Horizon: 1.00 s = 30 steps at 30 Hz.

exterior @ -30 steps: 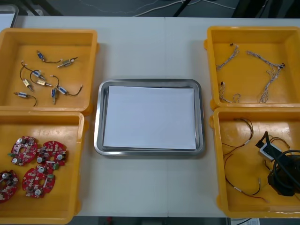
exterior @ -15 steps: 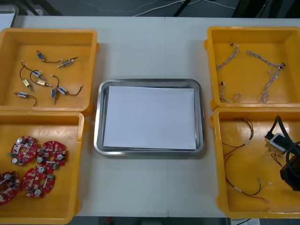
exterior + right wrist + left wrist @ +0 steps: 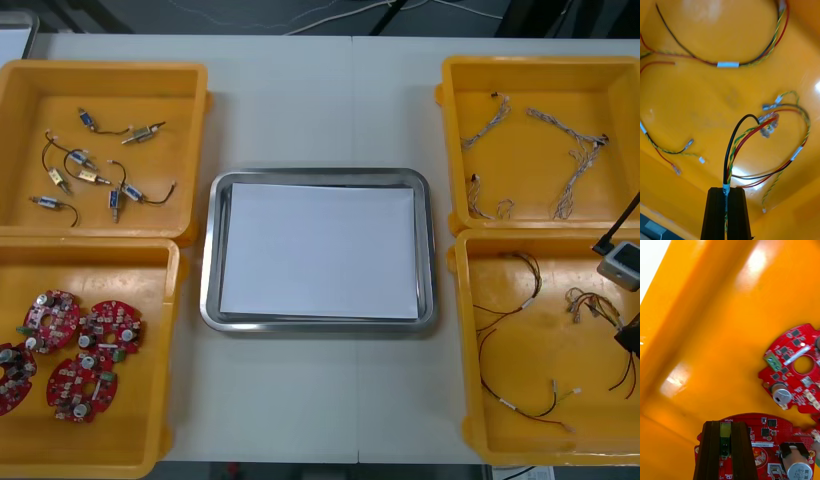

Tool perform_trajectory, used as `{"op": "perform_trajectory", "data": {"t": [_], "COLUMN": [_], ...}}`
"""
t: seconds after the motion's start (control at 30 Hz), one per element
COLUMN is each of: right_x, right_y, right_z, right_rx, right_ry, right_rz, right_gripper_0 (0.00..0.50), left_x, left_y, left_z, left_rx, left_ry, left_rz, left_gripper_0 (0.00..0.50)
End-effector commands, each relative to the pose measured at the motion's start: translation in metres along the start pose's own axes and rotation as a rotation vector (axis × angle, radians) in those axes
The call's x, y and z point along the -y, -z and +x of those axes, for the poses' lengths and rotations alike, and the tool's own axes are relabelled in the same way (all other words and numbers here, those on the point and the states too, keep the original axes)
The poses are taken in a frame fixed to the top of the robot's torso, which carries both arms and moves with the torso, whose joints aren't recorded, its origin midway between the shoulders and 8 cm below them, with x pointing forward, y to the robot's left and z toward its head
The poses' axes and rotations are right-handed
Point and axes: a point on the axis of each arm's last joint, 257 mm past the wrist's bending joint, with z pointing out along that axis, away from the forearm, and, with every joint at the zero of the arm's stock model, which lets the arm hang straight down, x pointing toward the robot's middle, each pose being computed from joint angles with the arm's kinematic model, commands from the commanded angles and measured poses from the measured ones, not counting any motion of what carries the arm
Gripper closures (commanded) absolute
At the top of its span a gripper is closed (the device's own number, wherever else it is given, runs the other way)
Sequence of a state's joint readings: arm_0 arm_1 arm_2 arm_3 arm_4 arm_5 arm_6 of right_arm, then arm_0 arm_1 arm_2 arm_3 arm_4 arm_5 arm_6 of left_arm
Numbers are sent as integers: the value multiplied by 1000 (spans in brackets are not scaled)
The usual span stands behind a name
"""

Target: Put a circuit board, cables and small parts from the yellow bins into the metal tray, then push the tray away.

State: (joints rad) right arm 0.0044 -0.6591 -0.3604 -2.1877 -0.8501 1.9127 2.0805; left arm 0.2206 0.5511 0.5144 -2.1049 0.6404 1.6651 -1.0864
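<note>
Your right claw (image 3: 726, 192) pinches twisted red-yellow-black cable (image 3: 741, 140) at sleeve, likely for tangle-free lift; left claw (image 3: 725, 424) clamps round red circuit board (image 3: 769, 426) edge.

Metal tray (image 3: 210, 260) centre; right tool (image 3: 630, 338) at red and yellow cable (image 3: 585, 300); circuit board (image 3: 10, 366) at left edge.

Light table (image 3: 320, 110), dark floor (image 3: 130, 15) beyond its far edge
</note>
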Motion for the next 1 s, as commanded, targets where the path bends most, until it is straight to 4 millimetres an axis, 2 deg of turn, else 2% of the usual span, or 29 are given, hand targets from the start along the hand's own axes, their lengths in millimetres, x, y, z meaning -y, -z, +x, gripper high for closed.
{"op": "perform_trajectory", "data": {"t": [0.03, 0.3, 0.57, 0.8, 1.0], "right_x": [8, 3, -8, -19, -27], "right_y": [28, 37, 42, 47, 49], "right_z": [-38, -64, -91, -106, -111], "right_rx": [101, 150, 186, 210, 221], "right_ry": [29, 60, 97, 129, 135], "right_rz": [64, 64, 44, 40, 27], "right_gripper_0": [500, 500, 500, 500, 500], "left_x": [24, 56, 118, 155, 180], "left_y": [29, 63, 87, 97, 102], "left_z": [-21, -20, -41, -44, -39], "left_rx": [48, 32, 105, 108, 94], "left_ry": [-178, -267, -353, -422, -491], "left_rz": [2, 0, 101, 159, 190], "left_gripper_0": [500, 500, 500, 500, 500]}}
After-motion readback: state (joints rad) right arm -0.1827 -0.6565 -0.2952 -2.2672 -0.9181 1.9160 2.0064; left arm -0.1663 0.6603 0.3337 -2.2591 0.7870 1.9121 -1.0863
